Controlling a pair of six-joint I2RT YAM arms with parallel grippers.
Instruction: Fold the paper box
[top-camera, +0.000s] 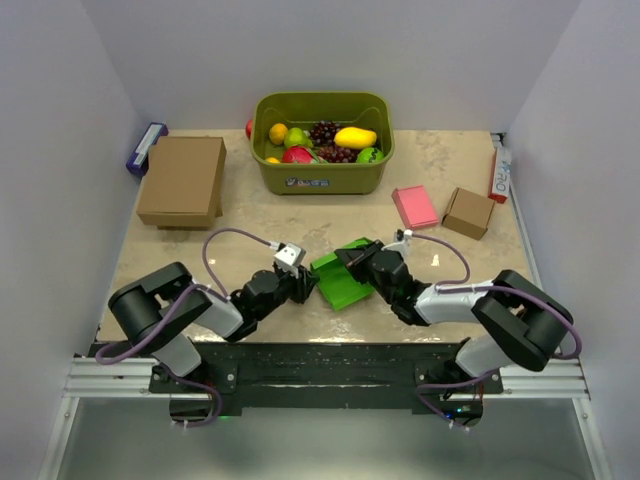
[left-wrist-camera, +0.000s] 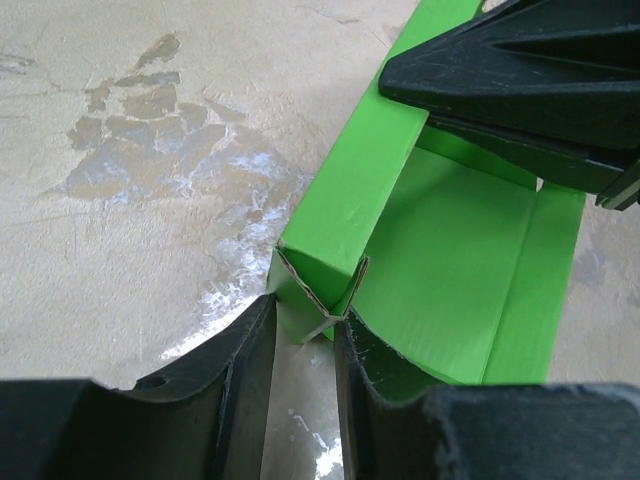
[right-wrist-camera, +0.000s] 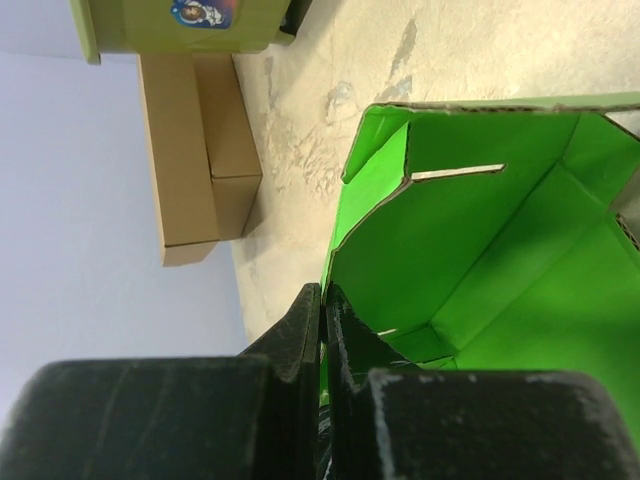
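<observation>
top cam gives me the whole worktop: big brown box far left, fruit bin at the back, and the paper box near the front edge, between both arms. the left wrist cam is the one that shows the left gripper close up: narrow gap, tips either side of the end of a folded-up side wall. can't tell if it's really biting. the box is bright green, an open tray with raised walls. the slit in one flap only shows on the right wrist cam, where the right gripper is pressed together, pinching a wall's thin edge.
</observation>
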